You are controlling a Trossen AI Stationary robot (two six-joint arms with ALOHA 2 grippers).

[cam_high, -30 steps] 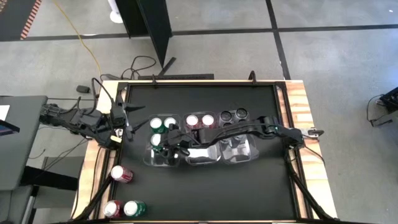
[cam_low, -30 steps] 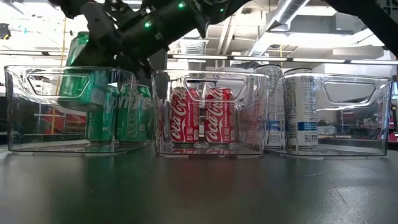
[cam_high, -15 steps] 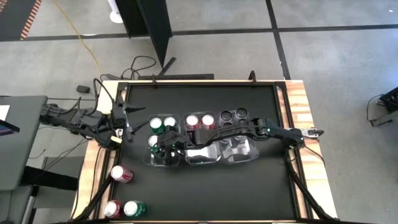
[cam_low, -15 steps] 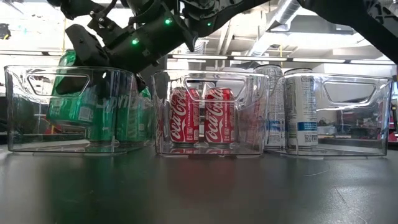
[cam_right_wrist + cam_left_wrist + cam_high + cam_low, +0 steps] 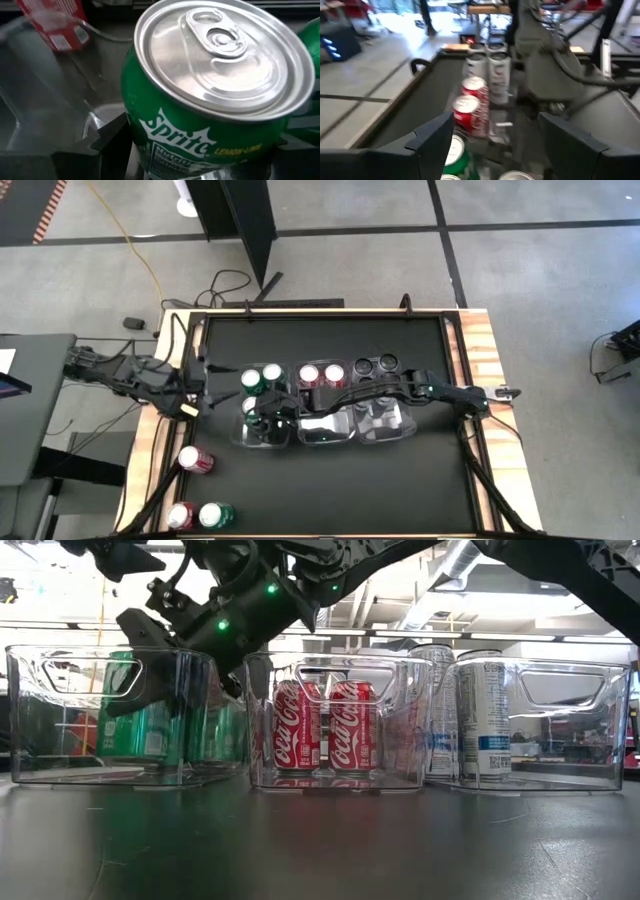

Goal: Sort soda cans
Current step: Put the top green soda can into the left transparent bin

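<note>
The soda cans are spread over three clear trays at the table's centre and the 7 o'clock corner. In the high view, green cans (image 5: 262, 377) stand at the 12 o'clock end of the left tray (image 5: 243, 442), two red cans (image 5: 321, 373) in the middle tray (image 5: 325, 440), and two silver-grey cans (image 5: 374, 364) at the far end of the right tray (image 5: 398, 430). Three loose cans — two red (image 5: 196, 460) and one green (image 5: 216, 514) — are left at the table's 7 o'clock corner.

The right gripper (image 5: 262, 418) is reached across the table into the left tray and is clamped on a green can (image 5: 215, 100); in the right wrist view the can is seen between the two dark fingers (image 5: 107, 137), and in the low view it is seen low inside the tray, next to the green cans already placed. The left gripper (image 5: 203, 376) is moving at the table's 9 o'clock edge with its jaws apart and nothing between them.

Hazards from this position:

- If the can is let go while tilted or not yet seated on the tray floor, it can topple against the neighbouring green cans.
- If the gripper is withdrawn sideways rather than upward, the tray wall or a standing can may be struck — the light tray is likely to slide.
- The right arm lies over the middle tray; a low retreat may clip the red cans.
</note>
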